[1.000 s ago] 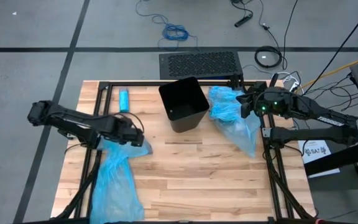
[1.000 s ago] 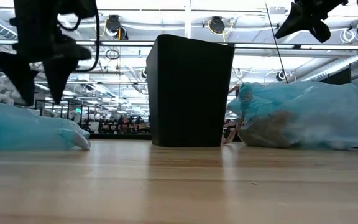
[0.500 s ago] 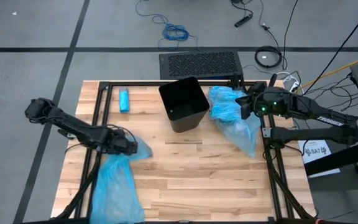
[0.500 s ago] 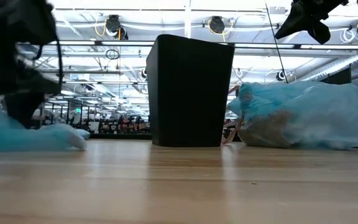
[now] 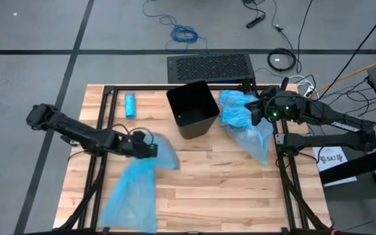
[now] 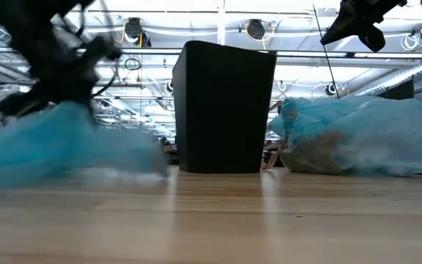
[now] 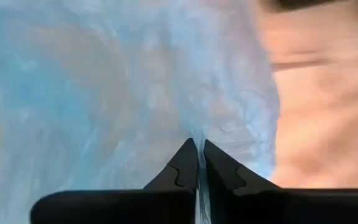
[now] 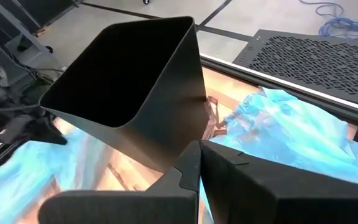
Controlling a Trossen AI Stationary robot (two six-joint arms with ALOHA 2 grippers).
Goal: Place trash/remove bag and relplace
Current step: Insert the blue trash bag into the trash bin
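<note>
The left end effector (image 5: 150,149), in front of and left of the black bin (image 5: 193,108), is clamped on a fold of the empty blue bag (image 5: 134,192), probably to carry it to the bin as its new liner. The right end effector (image 5: 256,111) hangs closed and empty just right of the bin, above the full blue bag (image 5: 243,124) holding the trash (image 6: 317,161), set aside on the tabletop (image 5: 207,183).
</note>
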